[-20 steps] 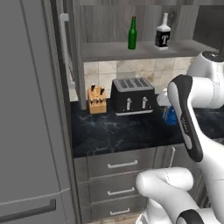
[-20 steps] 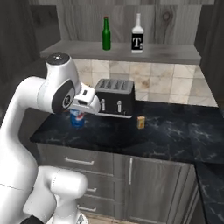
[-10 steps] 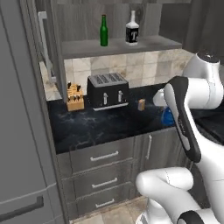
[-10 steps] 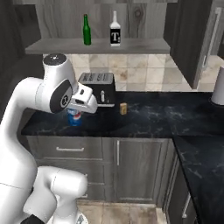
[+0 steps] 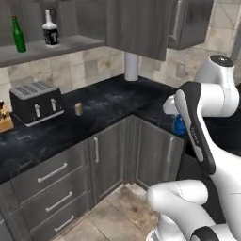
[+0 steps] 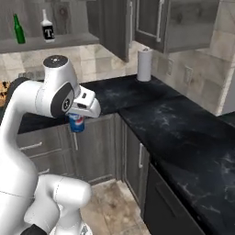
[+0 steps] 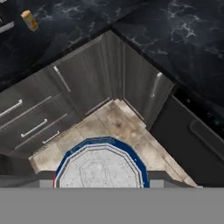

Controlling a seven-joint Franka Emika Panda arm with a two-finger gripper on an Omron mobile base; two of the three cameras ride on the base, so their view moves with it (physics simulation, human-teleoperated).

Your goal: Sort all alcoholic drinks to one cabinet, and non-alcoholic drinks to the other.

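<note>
Right base view, open shelf [image 6: 69, 42] bearing green bottle [image 6: 19, 29], pale bottle [image 6: 47, 28]

Can [image 7: 100, 164] cut off by hand view's bottom; in left base view only a blue sliver of the can shows behind the arm [image 5: 195, 129]. Gripper [image 6: 77, 120] fingers visible at the hand view's bottom. Knife block [image 5: 4, 118] cropped at left edge. Carton [image 5: 78, 108] print too small to read.
</note>
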